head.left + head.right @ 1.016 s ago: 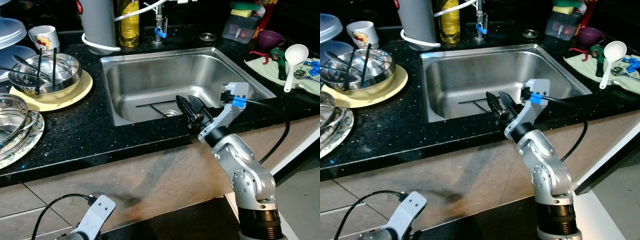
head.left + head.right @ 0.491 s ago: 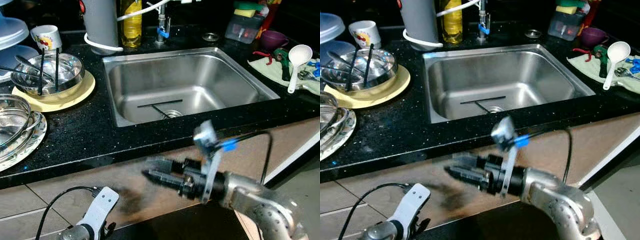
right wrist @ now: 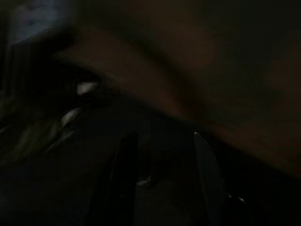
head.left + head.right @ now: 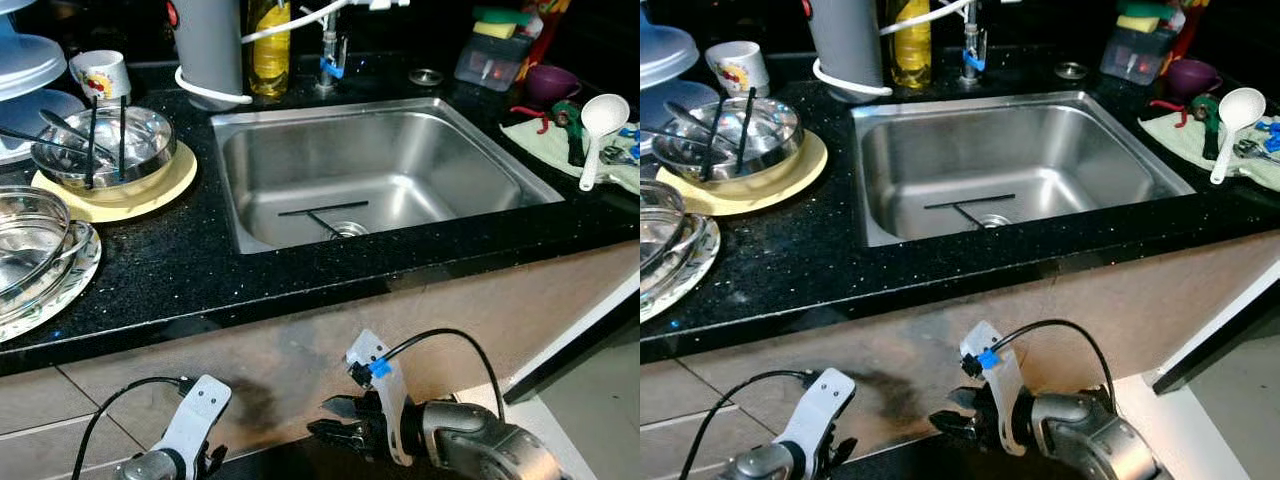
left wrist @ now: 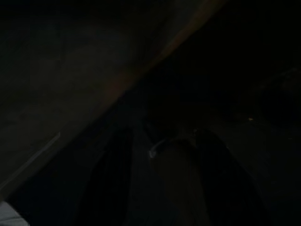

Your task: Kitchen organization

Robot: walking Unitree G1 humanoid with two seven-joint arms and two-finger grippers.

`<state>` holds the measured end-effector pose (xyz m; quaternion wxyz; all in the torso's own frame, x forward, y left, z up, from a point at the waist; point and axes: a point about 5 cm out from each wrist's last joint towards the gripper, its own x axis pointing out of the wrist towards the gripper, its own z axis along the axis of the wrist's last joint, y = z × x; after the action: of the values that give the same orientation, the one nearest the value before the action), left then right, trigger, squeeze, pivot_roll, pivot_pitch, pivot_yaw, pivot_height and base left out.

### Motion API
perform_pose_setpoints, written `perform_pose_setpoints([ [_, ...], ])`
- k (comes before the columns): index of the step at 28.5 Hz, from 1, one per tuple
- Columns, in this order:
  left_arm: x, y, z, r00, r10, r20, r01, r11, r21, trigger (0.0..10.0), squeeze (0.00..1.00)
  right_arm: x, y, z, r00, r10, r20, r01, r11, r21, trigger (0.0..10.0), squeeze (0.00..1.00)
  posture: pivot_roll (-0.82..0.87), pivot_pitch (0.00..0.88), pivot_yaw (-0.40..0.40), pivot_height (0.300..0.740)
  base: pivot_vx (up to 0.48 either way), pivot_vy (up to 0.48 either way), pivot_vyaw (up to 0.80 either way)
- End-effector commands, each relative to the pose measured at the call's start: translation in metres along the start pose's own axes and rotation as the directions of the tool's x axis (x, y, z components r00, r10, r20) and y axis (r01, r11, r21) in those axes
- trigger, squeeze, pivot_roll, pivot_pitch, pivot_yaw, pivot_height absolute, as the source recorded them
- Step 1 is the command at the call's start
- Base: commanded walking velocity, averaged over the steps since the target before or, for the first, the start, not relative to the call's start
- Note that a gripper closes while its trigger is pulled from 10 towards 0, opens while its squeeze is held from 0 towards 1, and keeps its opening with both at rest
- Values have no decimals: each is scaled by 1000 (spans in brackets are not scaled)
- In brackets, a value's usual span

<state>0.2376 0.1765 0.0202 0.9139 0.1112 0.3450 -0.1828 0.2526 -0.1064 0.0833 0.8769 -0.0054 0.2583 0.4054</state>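
My right gripper (image 4: 324,419) hangs low in front of the counter face, below the sink (image 4: 500,165), pointing left. It is open and holds nothing. Two thin black chopsticks (image 4: 322,208) lie crossed on the sink floor beside the drain. At the left a steel bowl (image 4: 140,135) with chopsticks and a spoon stands on a yellow plate (image 4: 170,178). My left arm (image 4: 192,428) hangs idle at the bottom left. In its dark wrist view the left gripper (image 5: 162,139) looks open.
Steel bowls (image 4: 25,235) stacked on a plate occupy the counter's left edge. A mug (image 4: 98,72), a grey cylinder (image 4: 212,45) and an oil bottle (image 4: 268,45) line the back. At the right are a white ladle (image 4: 597,118), a purple cup (image 4: 548,82) and a sponge box (image 4: 490,60).
My right arm has dropped from the sink's front edge to below the counter, swinging its gripper leftward. The camera has shifted slightly.
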Motion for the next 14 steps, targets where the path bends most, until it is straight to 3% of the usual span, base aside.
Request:
perform_pose_setpoints([
  [1, 4, -2, -15, 999, 4, -53, -6, 999, -43, 10000, 0, 5, -9, -35, 990, -125, -66, 129, 990, 63, 10000, 0, -77, 196, -32, 740, 0, 0, 0],
  [3, 7, -2, -20, 997, 22, -70, -28, 996, -84, 10000, 0, 8, -15, -58, 972, -209, -104, 222, 966, 131, 10000, 0, -76, 195, -32, 740, 0, 0, 0],
  [4, 8, -4, -23, 996, 16, -88, -25, 994, -106, 10000, 0, 8, -21, -74, 953, -277, -127, 299, 928, 221, 10000, 0, -76, 193, -30, 740, 0, 0, 0],
  [5, 8, -4, -23, 996, 16, -88, -25, 994, -106, 10000, 0, 8, -21, -74, 953, -277, -127, 299, 928, 221, 10000, 0, -76, 193, -30, 740, 0, 0, 0],
  [8, 11, -7, -31, 991, 37, -131, -48, 995, -84, 10000, 0, 5, -30, -105, 889, -416, -192, 458, 812, 363, 10000, 0, -74, 191, -29, 740, 0, 0, 0],
  [11, 14, -4, -34, 990, 84, -116, -94, 991, -91, 10000, 0, 3, -32, -120, 858, -460, -228, 513, 778, 363, 10000, 0, -72, 187, -23, 740, 0, 0, 0],
  [14, 14, 1, -38, 986, 129, -101, -138, 987, -84, 10000, 0, 3, -30, -125, 855, -464, -232, 519, 775, 361, 10000, 0, -75, 185, -22, 740, 0, 0, 0],
])
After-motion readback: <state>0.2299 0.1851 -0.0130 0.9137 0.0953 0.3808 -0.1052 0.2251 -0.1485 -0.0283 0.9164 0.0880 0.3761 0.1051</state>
